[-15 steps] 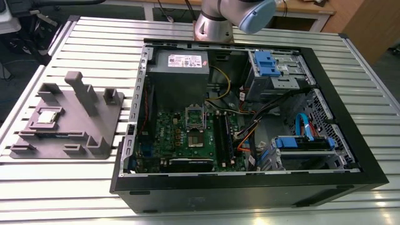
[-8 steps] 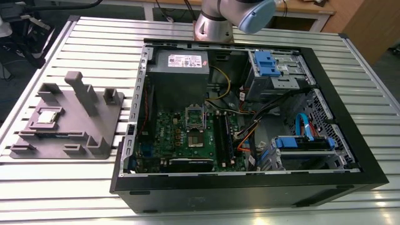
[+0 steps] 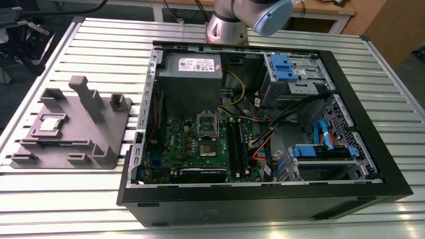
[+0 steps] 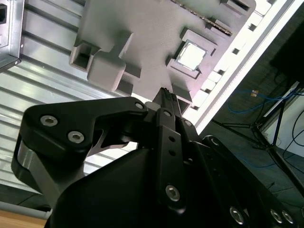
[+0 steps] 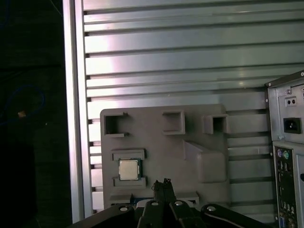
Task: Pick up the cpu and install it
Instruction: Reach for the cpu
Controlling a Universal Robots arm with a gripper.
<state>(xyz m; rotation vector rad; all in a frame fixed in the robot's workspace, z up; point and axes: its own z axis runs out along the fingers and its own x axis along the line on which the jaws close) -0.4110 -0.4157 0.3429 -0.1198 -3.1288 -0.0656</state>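
Approach stage: gripper (image 5: 163, 183) is hovering over the table, nothing lifted yet.
The cpu (image 5: 128, 169) is sitting in its recess on the grey fixture (image 3: 99, 137), well apart from the motherboard socket (image 3: 206, 122). The gripper's fingers seem to be pressing together on nothing, so pickup and installation are both remaining.

Ribbed metal table (image 3: 59, 199), wooden desk (image 3: 325, 7) behind

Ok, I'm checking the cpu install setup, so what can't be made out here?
cpu corner mark: too small in the first wrist view.
Fixture edge: hidden behind the gripper in the first wrist view.
Arm: cut off by the exterior view's top edge.
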